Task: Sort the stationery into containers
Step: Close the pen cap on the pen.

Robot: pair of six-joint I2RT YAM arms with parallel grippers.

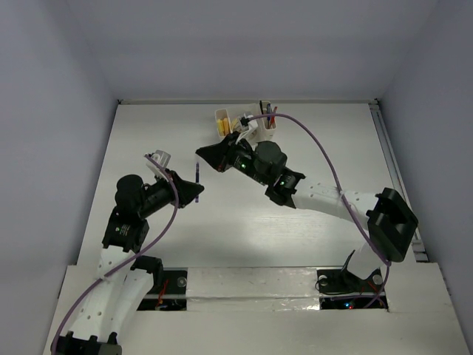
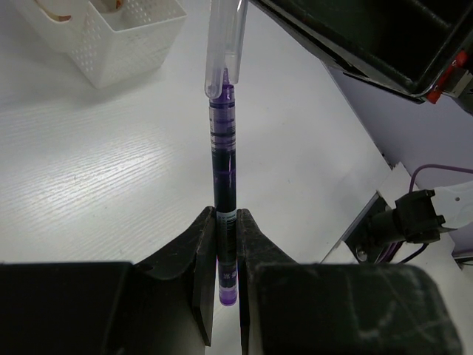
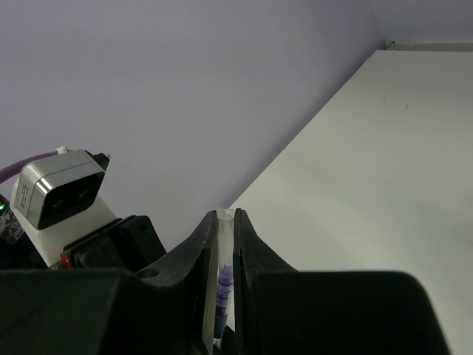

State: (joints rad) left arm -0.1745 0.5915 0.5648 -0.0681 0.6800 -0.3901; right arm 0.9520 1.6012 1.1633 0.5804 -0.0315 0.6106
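A purple pen [image 1: 197,175] with a clear cap [image 2: 225,44] hangs above the table between both arms. My left gripper [image 2: 226,222] is shut on the pen's rear end, its barrel [image 2: 224,163] pointing away from the jaws. My right gripper [image 3: 226,218] is shut on the clear cap [image 3: 225,244], with the purple tip showing inside it. In the top view the left gripper [image 1: 196,191] sits across the lower part of the pen and the right gripper [image 1: 201,153] just above it. The white organizer [image 1: 251,122] stands at the far middle of the table, behind the right gripper.
Yellow sticks [image 1: 222,126] stand in the organizer's left compartment and thin pens [image 1: 272,115] in its right one. The organizer's perforated wall [image 2: 126,37] shows at the upper left of the left wrist view. Side walls enclose the white table [image 1: 310,148].
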